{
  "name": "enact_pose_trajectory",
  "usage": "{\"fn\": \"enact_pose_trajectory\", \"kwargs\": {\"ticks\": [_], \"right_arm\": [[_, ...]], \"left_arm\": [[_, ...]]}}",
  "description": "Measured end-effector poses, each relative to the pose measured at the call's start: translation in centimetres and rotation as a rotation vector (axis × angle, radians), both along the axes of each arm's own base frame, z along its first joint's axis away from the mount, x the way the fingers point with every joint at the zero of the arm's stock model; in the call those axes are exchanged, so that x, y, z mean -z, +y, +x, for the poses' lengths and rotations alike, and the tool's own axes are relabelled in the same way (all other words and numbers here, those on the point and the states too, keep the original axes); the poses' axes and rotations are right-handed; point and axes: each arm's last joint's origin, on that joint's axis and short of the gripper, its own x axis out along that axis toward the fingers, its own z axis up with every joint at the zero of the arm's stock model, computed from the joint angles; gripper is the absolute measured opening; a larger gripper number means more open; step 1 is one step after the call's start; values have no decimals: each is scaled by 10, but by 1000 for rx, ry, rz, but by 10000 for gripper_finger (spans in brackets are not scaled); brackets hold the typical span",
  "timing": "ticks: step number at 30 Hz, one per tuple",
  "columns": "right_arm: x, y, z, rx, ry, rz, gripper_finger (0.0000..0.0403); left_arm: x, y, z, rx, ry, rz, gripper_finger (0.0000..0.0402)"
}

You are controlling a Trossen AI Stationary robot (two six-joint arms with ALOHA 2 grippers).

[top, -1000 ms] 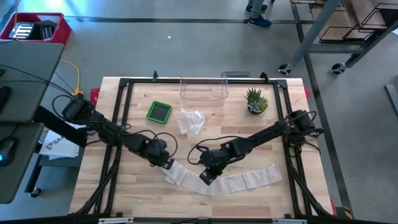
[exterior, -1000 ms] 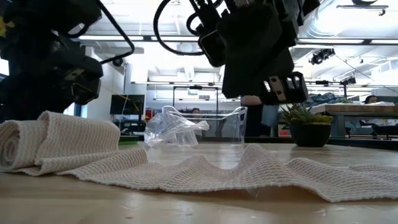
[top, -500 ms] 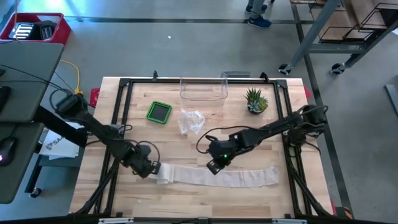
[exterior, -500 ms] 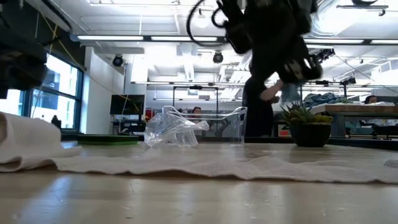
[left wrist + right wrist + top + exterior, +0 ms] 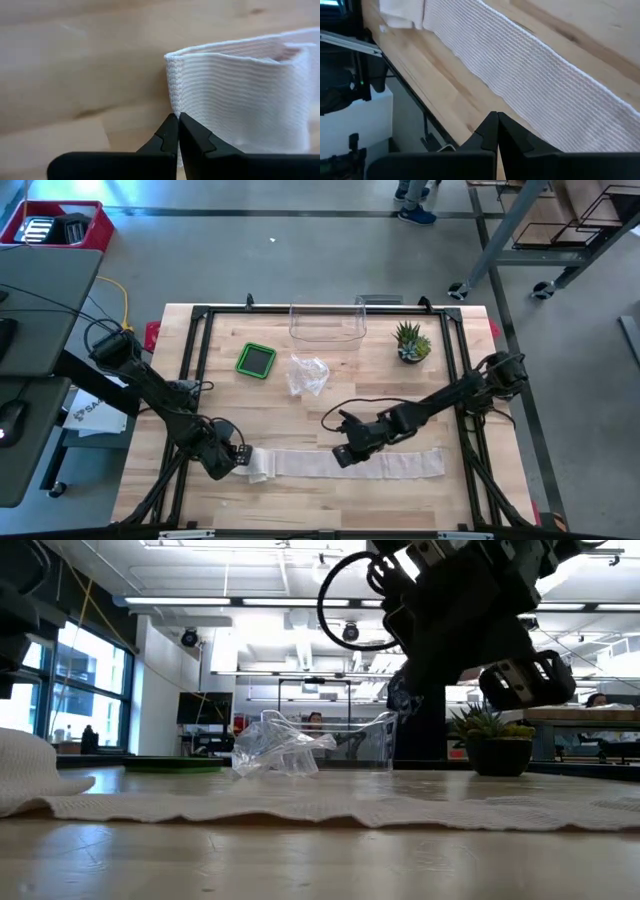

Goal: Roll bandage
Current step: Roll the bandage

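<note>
High view: bandage (image 5: pixel 345 464) lies stretched flat along the near part of the table (image 5: pixel 300 405), a small rolled start (image 5: pixel 258 464) at its left end, the loose tail reaching right.
Left gripper (image 5: pixel 238 459): my fingers are pressed together, tips right at the rolled end; whether they pinch any cloth, I cannot tell.
Right gripper (image 5: pixel 345 456): fingers closed with nothing in them, at the strip's far edge near its middle.
Handling, my judgement: light, soft, ribbed knit. It will drape, wrinkle and drag along if pushed. Not fragile, and the weave should give grip on wood.
Where to hold: at the rolled end, across its full width, with the tail kept taut further along so the turns stack evenly.
Left wrist view: shows the folded edge of the bandage (image 5: pixel 240 95) standing up just beyond my closed tips (image 5: pixel 178 131), layers visible; the overhead cannot show that.
Right wrist view: shows the weave and the strip (image 5: pixel 520 75) running close to the table's near edge.
Low view: shows ripples along the strip (image 5: pixel 330 808), not quite flat, and the roll's height at the far left (image 5: pixel 30 765).
</note>
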Motion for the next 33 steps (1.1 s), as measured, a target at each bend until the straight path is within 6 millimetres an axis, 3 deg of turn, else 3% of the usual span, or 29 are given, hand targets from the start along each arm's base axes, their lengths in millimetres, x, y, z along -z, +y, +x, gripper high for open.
{"fn": "enact_pose_trajectory", "kwargs": {"ticks": [10, 18, 33], "right_arm": [[25, 2, 6, 27, 53, -3, 0], [25, 1, 8, 44, 46, -5, 0], [25, -1, 8, 78, 43, -18, 0]], "left_arm": [[-23, -10, 13, 17, -113, 0, 0], [-37, -14, 22, 22, -194, 12, 0], [-46, 4, 51, 36, -306, 22, 0]]}}
